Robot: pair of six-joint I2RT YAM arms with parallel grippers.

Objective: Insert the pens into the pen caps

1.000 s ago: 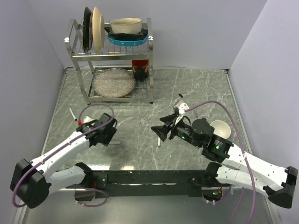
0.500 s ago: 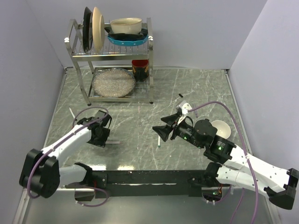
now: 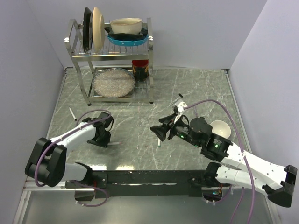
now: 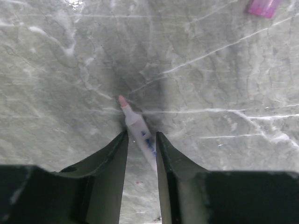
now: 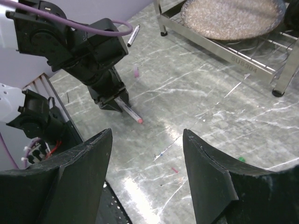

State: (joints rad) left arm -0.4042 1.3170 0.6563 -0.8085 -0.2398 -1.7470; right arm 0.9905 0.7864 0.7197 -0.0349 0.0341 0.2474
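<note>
A whitish pen with a pink tip (image 4: 138, 135) lies on the marble table. My left gripper (image 4: 141, 140) is low over it with narrowed jaws either side of the barrel. The barrel runs slantwise and touches the right finger (image 4: 163, 158). This pen shows in the top view (image 3: 113, 143) and the right wrist view (image 5: 131, 111). My left gripper (image 3: 103, 138) is at the table's left. A pink cap (image 4: 264, 6) lies beyond it. A black-ended pen (image 3: 72, 113) lies far left. A green-ended pen (image 3: 160, 142) lies under my right gripper (image 3: 158, 131), which is open and empty. A black cap (image 3: 180, 95) lies behind.
A steel dish rack (image 3: 79, 60) with plates, bowls and a pan stands at the back left. A white cup (image 3: 220, 128) sits beside my right arm. The black base rail (image 3: 149, 177) runs along the near edge.
My left arm has swung its elbow to the right and back, and its gripper has turned and settled over the pink-tipped pen. My right gripper has shifted only slightly.
</note>
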